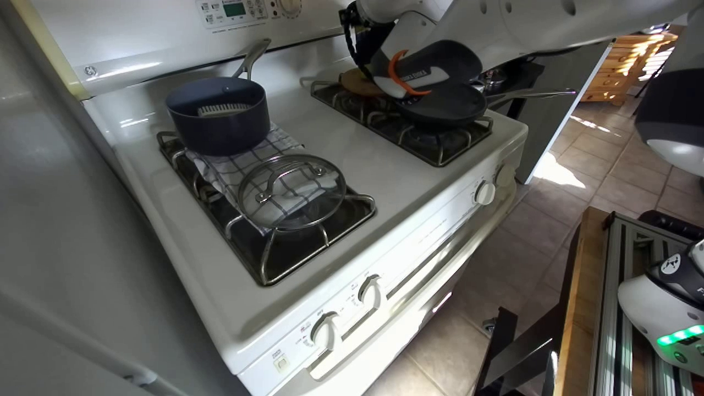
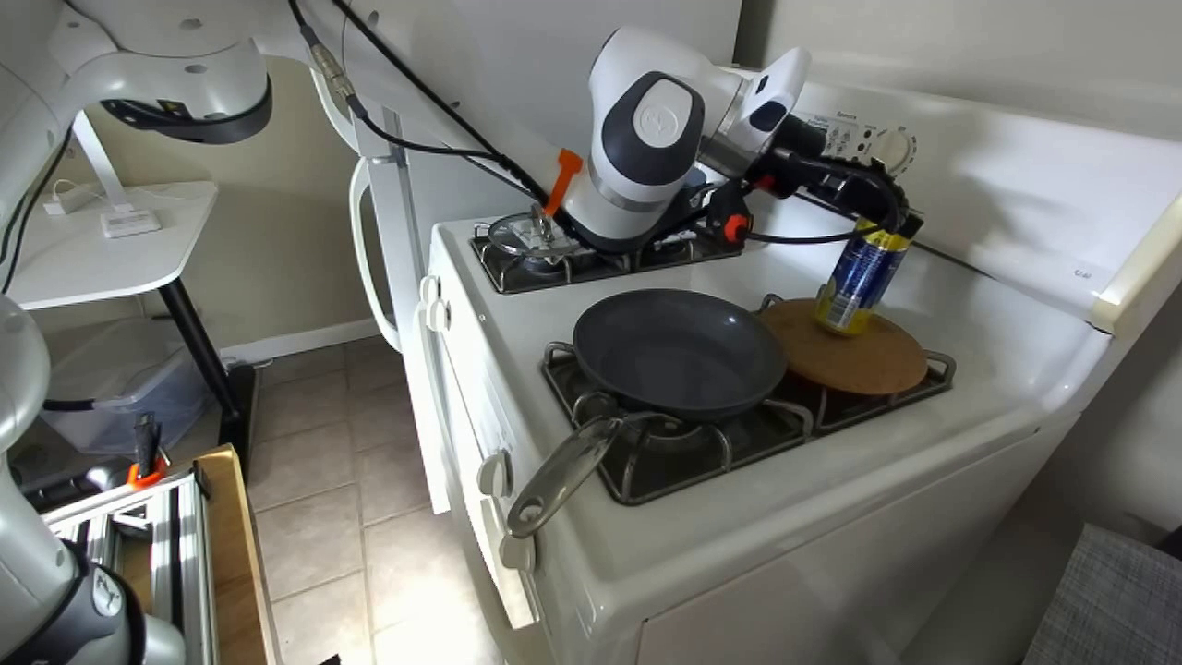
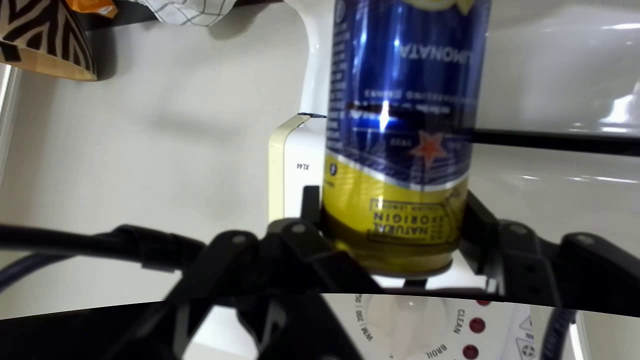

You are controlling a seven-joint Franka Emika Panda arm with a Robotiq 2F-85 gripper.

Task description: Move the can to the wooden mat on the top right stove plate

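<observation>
- Since the can (image 2: 862, 279) is clamped in the pincer (image 3: 395, 212), jaws pressed on its two sides near its upper end, the coming move turns on the can's tilt over the wooden mat (image 2: 863, 362).
- Long axis: runs down from the pincer at a slant, upper end leaning, it seems, toward the back panel (image 2: 1002, 171). Base is below the pincer, over the mat; whether the lower rim touches wood cannot be told.
- Nearer arm: only one works here, and it has the can; no reach needed.
- Surface: mat lies below the pincer, flat and round, on the rear stove plate (image 2: 836, 407). Bare wood shows around the can's base, judged ample for standing it.
- Room: back panel rises behind the pincer, near; frying pan (image 2: 679, 356) sits below and forward of the pincer, just beside the mat.
- Step, as judged: placing, late in the task. Next calls for righting the axis, lowering until the base seats flat, then parting the jaws.
- Risk: letting go at this slant would probably tip the can.
</observation>
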